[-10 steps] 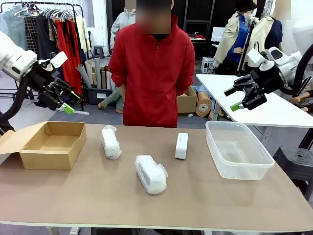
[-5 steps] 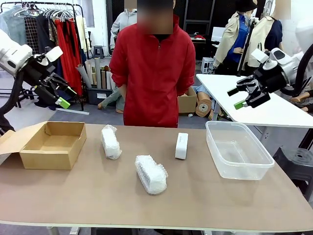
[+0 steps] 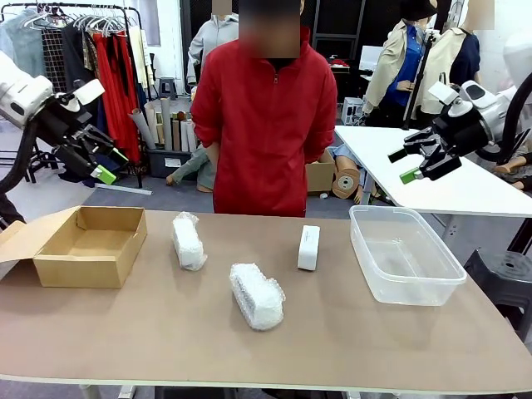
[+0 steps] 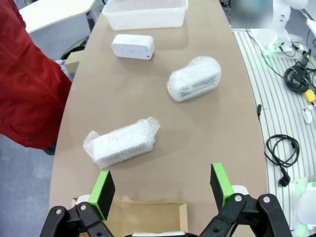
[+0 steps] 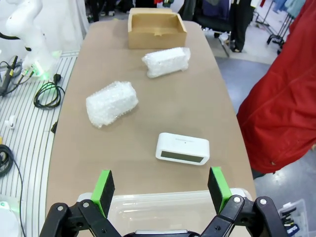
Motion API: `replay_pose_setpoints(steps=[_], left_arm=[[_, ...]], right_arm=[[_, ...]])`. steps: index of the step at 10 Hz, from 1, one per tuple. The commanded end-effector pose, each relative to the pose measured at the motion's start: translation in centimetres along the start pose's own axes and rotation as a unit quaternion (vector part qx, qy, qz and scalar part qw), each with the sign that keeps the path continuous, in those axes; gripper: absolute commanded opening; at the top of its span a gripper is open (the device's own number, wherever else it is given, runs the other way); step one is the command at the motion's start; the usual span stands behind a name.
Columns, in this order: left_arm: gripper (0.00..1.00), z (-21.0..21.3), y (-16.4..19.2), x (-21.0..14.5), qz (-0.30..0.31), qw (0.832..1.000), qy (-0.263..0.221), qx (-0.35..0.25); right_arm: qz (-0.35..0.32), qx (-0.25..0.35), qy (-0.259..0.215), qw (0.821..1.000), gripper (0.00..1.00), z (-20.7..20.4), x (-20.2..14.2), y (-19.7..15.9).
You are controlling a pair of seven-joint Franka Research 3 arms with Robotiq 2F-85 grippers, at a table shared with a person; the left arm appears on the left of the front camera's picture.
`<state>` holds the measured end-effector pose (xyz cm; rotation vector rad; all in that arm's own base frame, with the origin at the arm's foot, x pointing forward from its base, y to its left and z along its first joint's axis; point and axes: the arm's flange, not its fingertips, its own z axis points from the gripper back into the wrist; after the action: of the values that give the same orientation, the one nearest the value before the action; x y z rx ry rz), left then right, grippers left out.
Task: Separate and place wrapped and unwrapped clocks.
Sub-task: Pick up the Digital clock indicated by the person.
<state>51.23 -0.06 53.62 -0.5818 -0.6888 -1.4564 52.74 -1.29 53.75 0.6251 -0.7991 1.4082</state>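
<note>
Task unstarted: near wrapped clock [image 3: 257, 295], far wrapped clock [image 3: 189, 241] & bare clock [image 3: 308, 247] sit on your worktop [image 3: 374, 341], box [image 3: 79, 273] & tub [image 3: 416, 288] empty, left claw [image 3: 110, 165] & right claw [image 3: 401, 165] released.

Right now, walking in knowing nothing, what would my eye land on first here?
First, the person in a red jacket at the far side of the table. In front of them sit a far wrapped bundle, a near wrapped bundle and a bare white clock, between an open cardboard box on the left and a clear plastic tub on the right. The left gripper and right gripper hang open above the two ends.
</note>
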Motion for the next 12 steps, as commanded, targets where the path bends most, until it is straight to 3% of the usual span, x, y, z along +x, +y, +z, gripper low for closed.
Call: replay_pose_setpoints(steps=[1,12], left_arm=[[1.00,0.31,0.51,-0.27,-0.016,1.000,0.000,-0.018],[1.00,-0.21,0.26,-0.12,-0.005,1.000,0.000,-0.012]], right_arm=[[-0.010,0.009,0.006,1.000,1.00,-0.11,0.27,-0.07],[0.000,0.004,0.000,1.000,1.00,-0.36,0.07,0.05]])
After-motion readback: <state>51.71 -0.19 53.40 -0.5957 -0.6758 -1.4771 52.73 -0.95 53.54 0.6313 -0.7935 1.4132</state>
